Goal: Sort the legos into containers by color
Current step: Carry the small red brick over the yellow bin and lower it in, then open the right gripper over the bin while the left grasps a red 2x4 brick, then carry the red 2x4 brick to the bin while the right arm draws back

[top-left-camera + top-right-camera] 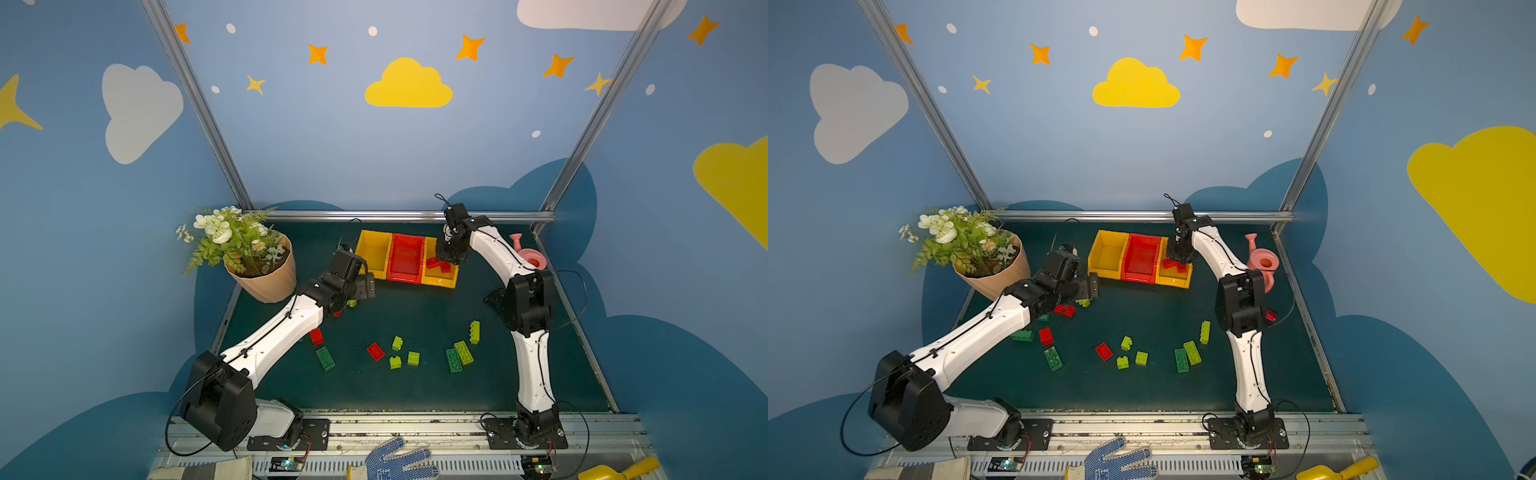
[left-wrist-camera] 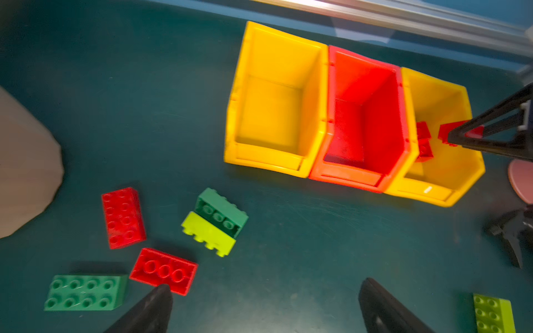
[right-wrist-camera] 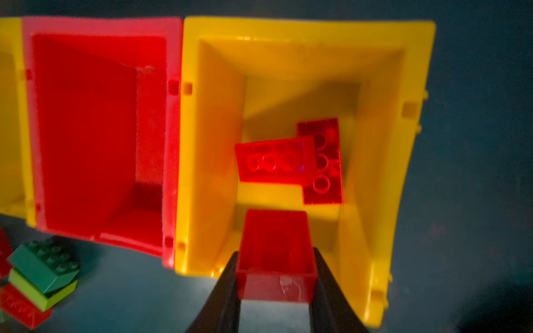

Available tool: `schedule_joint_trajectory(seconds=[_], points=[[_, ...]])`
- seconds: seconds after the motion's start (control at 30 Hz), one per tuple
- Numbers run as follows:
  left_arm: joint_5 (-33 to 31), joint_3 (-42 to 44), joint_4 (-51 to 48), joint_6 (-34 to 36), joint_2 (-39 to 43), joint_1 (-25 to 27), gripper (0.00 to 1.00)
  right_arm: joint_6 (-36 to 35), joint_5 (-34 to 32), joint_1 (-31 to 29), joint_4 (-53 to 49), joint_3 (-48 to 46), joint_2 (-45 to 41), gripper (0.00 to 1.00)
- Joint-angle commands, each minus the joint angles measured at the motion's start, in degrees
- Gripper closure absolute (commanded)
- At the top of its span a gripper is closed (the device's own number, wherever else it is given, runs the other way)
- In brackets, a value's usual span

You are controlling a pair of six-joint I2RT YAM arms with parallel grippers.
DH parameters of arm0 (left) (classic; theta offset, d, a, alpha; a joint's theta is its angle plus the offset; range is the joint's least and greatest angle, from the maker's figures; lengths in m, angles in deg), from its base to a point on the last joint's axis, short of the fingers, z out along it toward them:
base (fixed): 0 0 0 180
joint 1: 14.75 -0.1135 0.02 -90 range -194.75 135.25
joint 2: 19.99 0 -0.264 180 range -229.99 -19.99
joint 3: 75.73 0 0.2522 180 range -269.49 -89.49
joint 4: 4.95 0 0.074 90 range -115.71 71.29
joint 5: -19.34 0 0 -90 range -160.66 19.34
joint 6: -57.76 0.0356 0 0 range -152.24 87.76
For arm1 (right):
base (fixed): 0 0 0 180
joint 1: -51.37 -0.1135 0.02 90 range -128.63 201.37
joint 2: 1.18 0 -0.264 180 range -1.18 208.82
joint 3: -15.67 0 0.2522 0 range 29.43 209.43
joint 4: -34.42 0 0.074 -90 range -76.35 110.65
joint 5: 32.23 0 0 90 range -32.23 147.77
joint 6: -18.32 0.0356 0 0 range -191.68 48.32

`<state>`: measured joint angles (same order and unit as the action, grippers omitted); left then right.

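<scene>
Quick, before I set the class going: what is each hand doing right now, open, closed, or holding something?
Left hand: open, holding nothing.
Right hand: closed on a red brick, over the right-end yellow bin.

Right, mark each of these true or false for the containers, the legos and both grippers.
1. The red container is empty. True.
2. The left yellow container holds green legos. False: it is empty.
3. The right gripper has a red brick between its fingers above the right yellow container. True.
4. The left gripper is shut on a lime brick. False: it is open, holding nothing.
5. Two red legos lie in the right yellow container. True.
</scene>
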<state>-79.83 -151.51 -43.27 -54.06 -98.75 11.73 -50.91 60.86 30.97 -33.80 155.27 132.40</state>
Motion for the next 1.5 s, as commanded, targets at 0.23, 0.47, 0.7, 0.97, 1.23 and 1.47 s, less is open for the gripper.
schedule_joint_trajectory(seconds=[0.23, 0.47, 0.7, 0.97, 1.23, 1.47], points=[[3.25, 1.57, -3.09, -3.61, -2.0, -10.48, 0.0, -2.33, 8.22, 1.86, -4.49, 11.65, 2.54, 0.15], [1.86, 1.11, -5.34, -7.48, -8.29, -12.75, 0.0, -3.73, 9.12, 1.34, -8.19, 8.04, -4.78, 0.08], [-2.64, -0.26, -4.56, -8.49, -15.35, -13.98, 0.0, -3.64, 9.65, 0.37, -6.54, -2.49, -13.69, 0.06], [-3.67, -1.98, -2.93, -3.95, -21.2, -15.91, 0.04, -3.83, 7.48, 0.28, -5.58, -12.74, -21.67, 0.06], [0.88, -4.76, -1.1, -1.16, -24.79, -18.44, 0.09, -3.25, 5.37, 0.23, -5.57, -18.86, -26.98, 0.06], [2.66, -8.07, -4.08, -1.05, -28.72, -18.57, 0.15, -2.29, 3.48, 0.21, -5.16, -23.13, -30.61, 0.06]])
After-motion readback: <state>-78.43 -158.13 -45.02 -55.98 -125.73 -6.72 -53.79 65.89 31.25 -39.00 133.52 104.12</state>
